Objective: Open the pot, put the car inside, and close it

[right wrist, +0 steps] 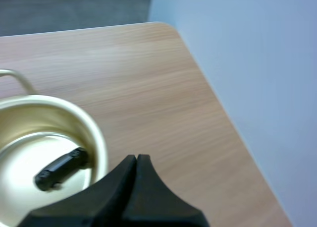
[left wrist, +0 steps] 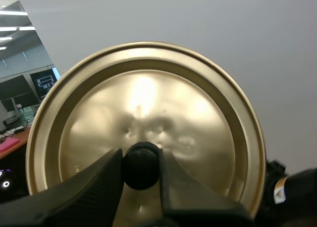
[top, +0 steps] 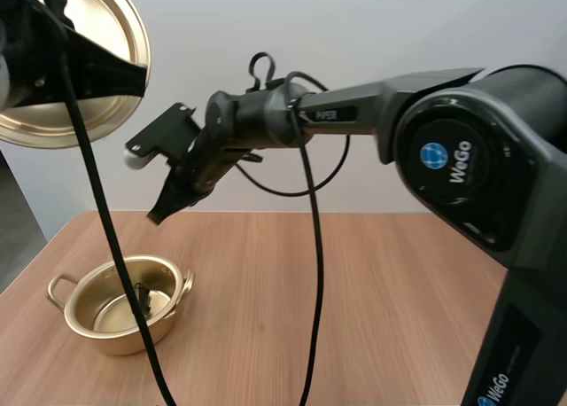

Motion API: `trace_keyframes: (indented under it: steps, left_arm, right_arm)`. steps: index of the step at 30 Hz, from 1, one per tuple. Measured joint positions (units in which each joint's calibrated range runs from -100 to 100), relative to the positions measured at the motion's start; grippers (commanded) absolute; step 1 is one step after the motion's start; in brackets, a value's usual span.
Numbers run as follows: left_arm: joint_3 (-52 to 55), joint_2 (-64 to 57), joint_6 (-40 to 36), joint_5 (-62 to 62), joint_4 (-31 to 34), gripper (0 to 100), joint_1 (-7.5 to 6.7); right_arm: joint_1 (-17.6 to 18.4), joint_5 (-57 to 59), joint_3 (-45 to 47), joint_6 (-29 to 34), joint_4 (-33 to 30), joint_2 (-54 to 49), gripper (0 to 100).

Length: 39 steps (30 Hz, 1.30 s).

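Observation:
A gold pot (top: 120,305) stands open on the wooden table at the front left, with a small dark car (top: 146,301) lying inside it. The car (right wrist: 62,168) rests on the pot's (right wrist: 94,133) floor in the right wrist view. My right gripper (top: 162,212) hangs above and behind the pot, its fingers (right wrist: 133,180) together as one wedge, holding nothing. High at the left, my left gripper (left wrist: 141,168) is shut on the black knob (left wrist: 141,165) of the gold lid (left wrist: 198,118), holding the lid (top: 89,34) tilted up in the air.
The wooden table (top: 372,291) stretches right of the pot. A pale wall (top: 354,25) stands just behind its far edge. The right arm (top: 461,149) spans the space above the table's right half.

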Motion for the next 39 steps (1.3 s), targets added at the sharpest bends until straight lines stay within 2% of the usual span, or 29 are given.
trace_keyframes:
  steps: [4,13,15,19,20,21,22,24,28,39]
  left_arm:
    - [4.51,2.48,0.11,0.06,0.70,0,0.00]
    - [14.94,16.00,0.91,0.64,0.83,0,0.00]
    - [14.93,18.00,1.11,0.70,0.83,0,0.00]
    - [14.93,19.54,1.37,0.70,0.83,0,0.00]
    - [14.93,22.68,1.87,1.66,0.83,0,0.00]
    - [14.93,29.03,2.39,5.36,0.83,0,0.00]
    - [14.93,30.22,2.67,6.30,0.83,0,0.00]
    - [14.93,38.16,4.13,11.71,0.70,0,0.00]
    - [14.93,44.45,4.57,13.11,0.70,0,0.00]
    - [14.93,49.29,5.68,10.50,0.70,0,0.00]
  right_arm:
    - [-4.67,-0.58,0.00,2.54,-2.89,-4.70,0]
    - [-14.46,2.40,0.00,2.80,-1.88,-15.67,0]
    - [-16.09,3.78,0.00,2.80,-1.88,-17.75,0]
    - [-16.69,4.07,0.00,2.80,-1.88,-18.65,0]
    - [-18.84,5.36,0.00,2.80,-2.61,-22.19,0]
    - [-19.58,6.37,0.00,2.80,-3.05,-24.11,0]
    - [-20.22,6.21,0.00,2.80,-3.05,-25.37,0]
    - [-20.57,6.58,0.14,2.70,-3.18,-27.63,0]
    - [-20.57,6.20,0.14,2.61,-3.99,-30.44,0]
    - [-20.57,6.67,0.14,2.61,-4.46,-32.61,0]
